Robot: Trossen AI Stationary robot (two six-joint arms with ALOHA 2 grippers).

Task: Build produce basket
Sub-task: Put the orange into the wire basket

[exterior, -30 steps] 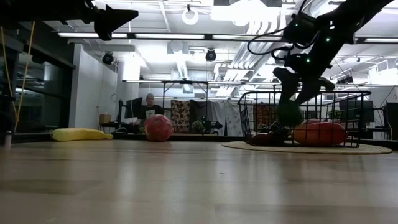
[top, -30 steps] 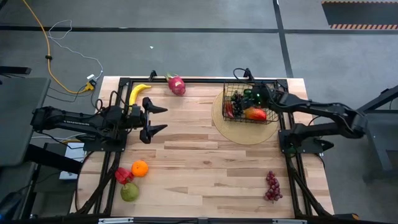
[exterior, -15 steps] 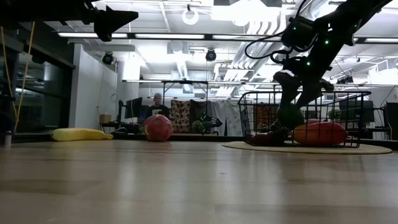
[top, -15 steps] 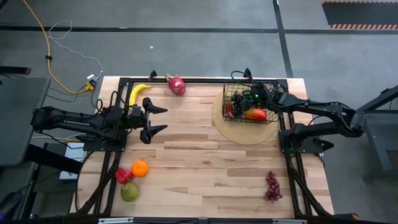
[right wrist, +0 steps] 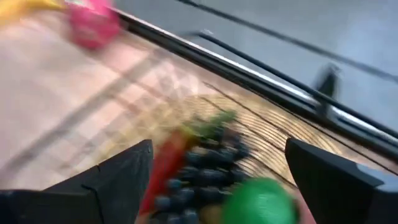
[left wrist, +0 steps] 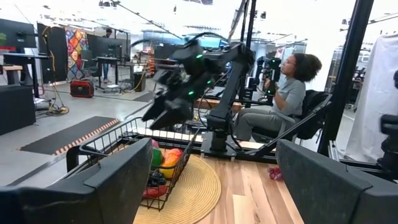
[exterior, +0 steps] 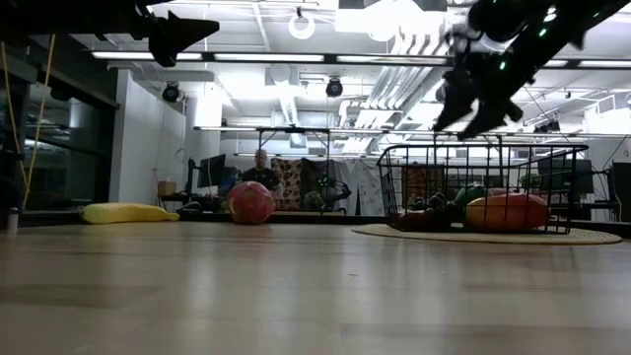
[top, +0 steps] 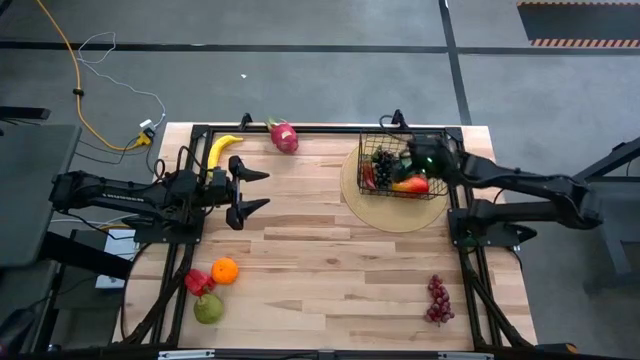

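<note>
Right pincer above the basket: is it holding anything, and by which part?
Nothing is held. The right pincer is open and empty above the basket; a green fruit lies inside, below it.

1. I see my right gripper (top: 415,157) over the basket (top: 402,168), which sits on a tan mat (top: 385,213).
2. My left gripper (top: 252,192) spreads wide near the banana (top: 221,150).
3. Grapes (top: 437,299) lie well apart.

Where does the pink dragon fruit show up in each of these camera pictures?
High view: the dragon fruit lies at the table's far edge, right of the banana.
Low view: the round pink shape at mid-left, right of the banana.
Left wrist view: not in it.
Right wrist view: a blurred pink blob at top left.
Shared landmark: the basket, on the tan mat.
</note>
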